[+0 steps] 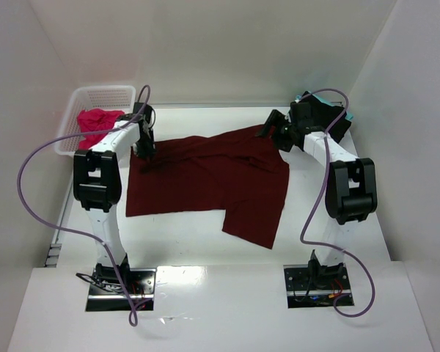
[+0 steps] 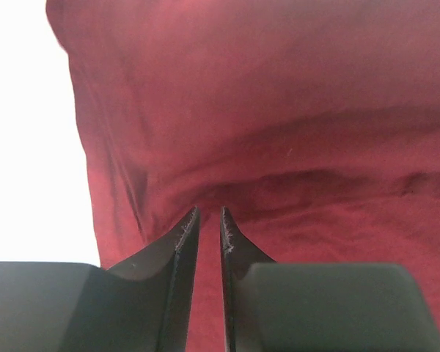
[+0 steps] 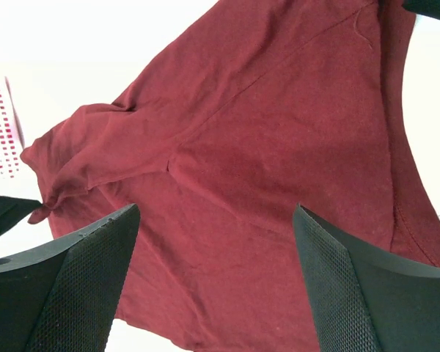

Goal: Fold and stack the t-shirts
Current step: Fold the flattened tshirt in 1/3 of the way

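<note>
Maroon t-shirt (image 1: 205, 176) lies rumpled (sleeve bunched); left tool (image 2: 209, 210) is closing just above it, right tool (image 3: 216, 211) gapes empty.

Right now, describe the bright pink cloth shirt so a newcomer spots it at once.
On the white table, look to the far-left corner, where a white plastic lattice basket stands. The bright pink cloth shirt lies crumpled inside it. It is the only pink thing in view, and it sits in the basket, while the dark maroon cloth shirt lies spread on the table.
</note>
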### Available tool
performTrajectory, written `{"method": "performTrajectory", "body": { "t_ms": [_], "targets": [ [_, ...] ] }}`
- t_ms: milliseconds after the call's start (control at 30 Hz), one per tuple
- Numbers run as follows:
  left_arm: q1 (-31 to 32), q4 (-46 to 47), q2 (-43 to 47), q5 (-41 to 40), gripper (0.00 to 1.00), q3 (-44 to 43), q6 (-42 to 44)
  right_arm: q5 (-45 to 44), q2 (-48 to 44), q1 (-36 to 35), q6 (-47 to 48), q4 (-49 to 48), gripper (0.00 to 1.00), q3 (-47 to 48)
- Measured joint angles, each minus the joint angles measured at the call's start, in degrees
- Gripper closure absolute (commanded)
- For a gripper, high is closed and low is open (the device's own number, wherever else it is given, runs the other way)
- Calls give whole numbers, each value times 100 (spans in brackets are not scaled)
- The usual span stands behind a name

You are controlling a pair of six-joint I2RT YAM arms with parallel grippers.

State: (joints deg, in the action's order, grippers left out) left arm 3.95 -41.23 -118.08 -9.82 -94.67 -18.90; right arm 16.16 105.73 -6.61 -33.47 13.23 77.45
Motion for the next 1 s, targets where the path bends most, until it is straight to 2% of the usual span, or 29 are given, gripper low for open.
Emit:
{"method": "performTrajectory", "body": {
  "t_ms": [233,433,700,1000],
  "targets": [
    [0,-182,257,-167,73,168,-148,54,76,0,33,4,10,91],
    [0,-108,236,-187,85,187,-238,63,217,0,36,-1,10,346],
    [0,-105,116,-194,88,626,-245,42,296,0,62,32,10,426],
    [-17,-159,39,-450,88,667,-254,-307,457,-17,191,466,11,516]
  ]
}}
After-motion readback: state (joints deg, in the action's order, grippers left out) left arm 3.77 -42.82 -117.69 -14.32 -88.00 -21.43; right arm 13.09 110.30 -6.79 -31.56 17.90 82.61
